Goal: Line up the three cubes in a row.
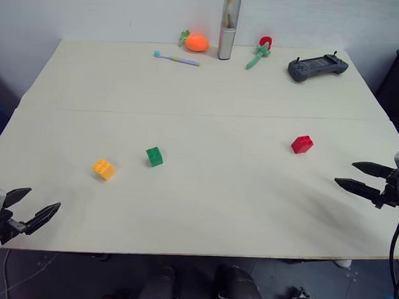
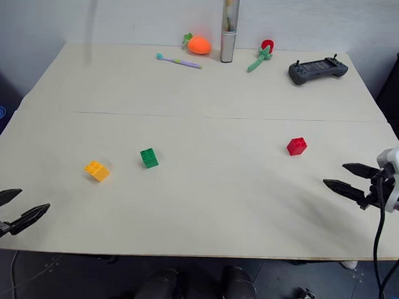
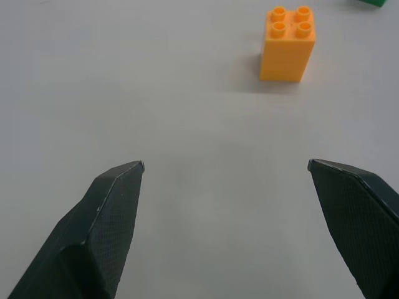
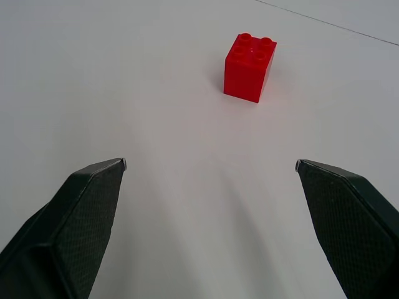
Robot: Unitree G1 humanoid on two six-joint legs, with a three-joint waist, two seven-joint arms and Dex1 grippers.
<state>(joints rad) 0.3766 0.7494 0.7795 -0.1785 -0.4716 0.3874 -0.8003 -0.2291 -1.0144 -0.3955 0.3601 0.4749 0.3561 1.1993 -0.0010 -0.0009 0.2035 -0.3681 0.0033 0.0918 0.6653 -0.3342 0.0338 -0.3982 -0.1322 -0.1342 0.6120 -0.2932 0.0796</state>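
We observe a pale table (image 1: pixel 203 209) carrying the three cubes, all studs-up and all well apart from both grippers. Taking the table centre as the dial, the yellow-orange cube (image 1: pixel 103 168) sits at about 8 o'clock, the green cube (image 1: pixel 154 156) lies near it, toward the centre at roughly 7 to 8 o'clock, and the red cube (image 1: pixel 302 144) stands alone at about 3 o'clock, well apart from the other two. The cubes do not form a straight row: the green and yellow-orange pair slopes downward toward the near left edge, while the red one sits higher on the right. We find the left gripper (image 1: pixel 30 209) at the near left corner, about 8 o'clock, its two black fingers spread wide and holding nothing; in its wrist view the yellow-orange cube stands ahead of the fingers, clear of both. The right gripper (image 1: pixel 359 178) hovers at the right edge, about 4 o'clock, fingers likewise spread wide and empty, with the red cube ahead of them. Along the far edge, from 11 to about 2 o'clock, we note a toothbrush (image 1: pixel 176 58), an orange toy fruit (image 1: pixel 196 42), an upright cylinder (image 1: pixel 229 25), a toy flower (image 1: pixel 260 51) and a dark handheld controller (image 1: pixel 317 66).
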